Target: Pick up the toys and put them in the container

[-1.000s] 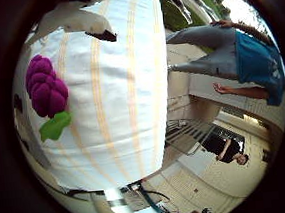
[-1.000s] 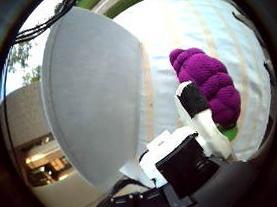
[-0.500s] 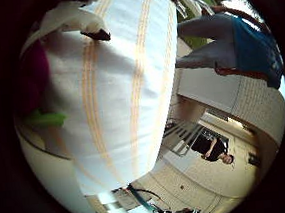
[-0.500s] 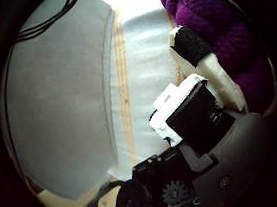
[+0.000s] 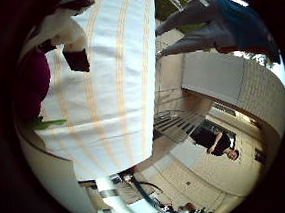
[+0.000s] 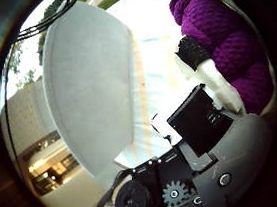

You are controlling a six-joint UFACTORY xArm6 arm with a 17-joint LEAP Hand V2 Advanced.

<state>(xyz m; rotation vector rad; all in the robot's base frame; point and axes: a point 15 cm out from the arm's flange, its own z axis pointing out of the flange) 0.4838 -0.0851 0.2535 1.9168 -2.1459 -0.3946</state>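
Item: knitted purple grape toy [image 6: 230, 48], close against palm; hand [image 6: 202, 116] fingers curled onto it. Striped cloth [image 5: 116, 88] beneath. Grey container [image 6: 85, 82] beside hand. Step: lifting; next, carry to container.

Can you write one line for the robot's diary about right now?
hand: closed on purple grape toy | toy above striped cloth | grey container beside it

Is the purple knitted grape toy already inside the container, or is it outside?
Outside. The purple knitted grape toy is held above the striped white cloth, a robot hand fingertip against it; the grey container stands beside.
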